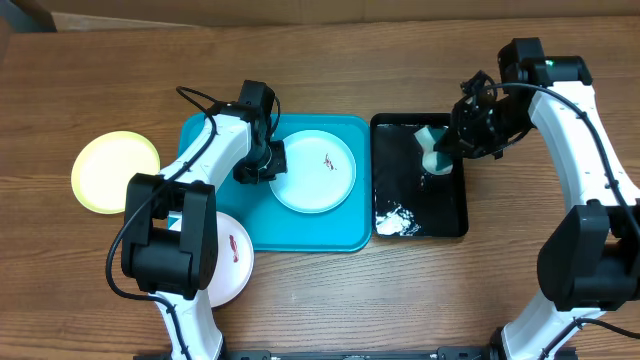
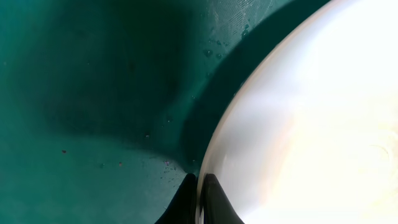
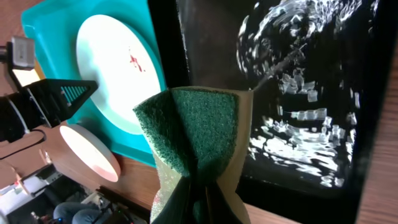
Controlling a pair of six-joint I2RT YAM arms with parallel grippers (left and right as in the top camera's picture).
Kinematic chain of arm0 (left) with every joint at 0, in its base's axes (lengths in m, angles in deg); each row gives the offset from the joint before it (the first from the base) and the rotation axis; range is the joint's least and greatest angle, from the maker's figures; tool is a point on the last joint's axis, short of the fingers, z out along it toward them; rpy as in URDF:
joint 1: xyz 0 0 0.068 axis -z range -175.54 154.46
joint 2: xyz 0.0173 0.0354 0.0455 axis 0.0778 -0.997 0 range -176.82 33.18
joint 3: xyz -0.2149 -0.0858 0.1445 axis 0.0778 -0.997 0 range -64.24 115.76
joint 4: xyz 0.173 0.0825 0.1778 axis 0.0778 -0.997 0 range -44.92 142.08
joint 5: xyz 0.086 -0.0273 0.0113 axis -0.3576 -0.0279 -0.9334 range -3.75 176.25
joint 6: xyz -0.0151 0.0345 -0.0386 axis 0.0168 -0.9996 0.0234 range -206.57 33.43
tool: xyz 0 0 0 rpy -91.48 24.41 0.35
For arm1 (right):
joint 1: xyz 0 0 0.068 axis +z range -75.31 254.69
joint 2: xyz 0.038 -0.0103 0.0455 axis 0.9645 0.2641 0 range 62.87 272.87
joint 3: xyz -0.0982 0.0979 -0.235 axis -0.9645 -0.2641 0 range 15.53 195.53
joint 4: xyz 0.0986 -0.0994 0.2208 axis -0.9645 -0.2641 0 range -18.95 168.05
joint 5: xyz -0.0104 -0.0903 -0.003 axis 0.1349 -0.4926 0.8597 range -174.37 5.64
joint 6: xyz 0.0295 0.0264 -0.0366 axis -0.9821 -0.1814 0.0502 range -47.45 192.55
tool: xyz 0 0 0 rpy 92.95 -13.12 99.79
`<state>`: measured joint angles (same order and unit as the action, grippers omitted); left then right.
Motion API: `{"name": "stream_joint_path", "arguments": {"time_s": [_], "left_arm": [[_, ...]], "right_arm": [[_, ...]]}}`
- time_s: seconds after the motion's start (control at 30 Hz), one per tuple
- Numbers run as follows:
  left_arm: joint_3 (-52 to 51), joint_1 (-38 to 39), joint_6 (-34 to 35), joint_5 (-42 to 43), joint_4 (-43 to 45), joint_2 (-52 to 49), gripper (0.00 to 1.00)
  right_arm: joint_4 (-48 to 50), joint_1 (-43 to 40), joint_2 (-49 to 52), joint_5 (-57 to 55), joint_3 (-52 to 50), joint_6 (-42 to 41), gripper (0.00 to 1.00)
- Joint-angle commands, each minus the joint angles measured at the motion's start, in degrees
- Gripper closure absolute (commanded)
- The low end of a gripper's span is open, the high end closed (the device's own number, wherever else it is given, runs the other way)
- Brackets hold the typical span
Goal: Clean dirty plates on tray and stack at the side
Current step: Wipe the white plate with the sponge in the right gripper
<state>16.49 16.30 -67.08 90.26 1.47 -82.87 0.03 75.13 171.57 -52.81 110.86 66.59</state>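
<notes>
A pale blue plate point(image 1: 313, 171) with a small red smear lies on the teal tray point(image 1: 215, 135). My left gripper point(image 1: 262, 160) is at that plate's left rim. In the left wrist view the gripper point(image 2: 200, 199) is shut on the thin rim of the plate point(image 2: 311, 112), just above the tray floor point(image 2: 93, 93). A white plate point(image 1: 235, 262) with a red smear sits on the table at the tray's front left corner, partly under the left arm. A yellow plate point(image 1: 115, 171) lies on the table at the far left. My right gripper point(image 1: 440, 150) is shut on a folded green sponge point(image 3: 199, 130) above the black tray.
The glossy black tray point(image 1: 445, 205) stands right of the teal tray, with white light glare in its front left corner and wet streaks point(image 3: 298, 112) across it. Wooden table surrounds both trays.
</notes>
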Motion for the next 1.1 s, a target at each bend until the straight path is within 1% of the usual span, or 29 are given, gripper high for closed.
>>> {"name": "stream_joint_path", "arguments": {"time_s": [0.0, 0.1, 0.2, 0.37, 0.47, 0.6, 0.63, 0.83, 1.07], "left_arm": [[0.9, -0.6, -0.7, -1.6, 0.1, -0.8, 0.96], [0.9, -0.6, -0.7, -1.7, 0.1, -0.8, 0.96], [0.9, -0.6, -0.7, -1.6, 0.1, -0.8, 0.96], [0.9, -0.6, -0.7, -1.6, 0.1, -0.8, 0.96], [0.9, -0.6, -0.7, -1.6, 0.1, -0.8, 0.96], [0.9, -0.6, -0.7, -1.6, 0.1, -0.8, 0.96], [0.9, -0.6, -0.7, -1.6, 0.1, -0.8, 0.96], [0.9, -0.6, -0.7, -1.6, 0.1, -0.8, 0.96], [0.9, -0.6, -0.7, -1.6, 0.1, -0.8, 0.96]], "right_arm": [[1.6, 3.0, -2.0, 2.4, 1.4, 0.2, 0.96], [4.1, 6.7, -2.0, 1.4, 1.4, -0.1, 0.96], [7.1, 11.2, -2.0, -2.0, 1.4, -1.6, 0.96], [13.6, 20.6, -2.0, -15.3, 1.1, -6.6, 0.96], [17.5, 24.8, -2.0, -21.3, 0.0, -7.9, 0.96], [25.0, 30.3, -1.9, -34.4, -4.0, -10.6, 0.96], [27.1, 31.1, -1.9, -35.8, -5.4, -10.6, 0.96], [37.9, 33.0, -1.3, -36.0, -11.7, -10.6, 0.96], [44.0, 33.4, 2.7, -35.8, -13.8, -10.6, 0.96]]}}
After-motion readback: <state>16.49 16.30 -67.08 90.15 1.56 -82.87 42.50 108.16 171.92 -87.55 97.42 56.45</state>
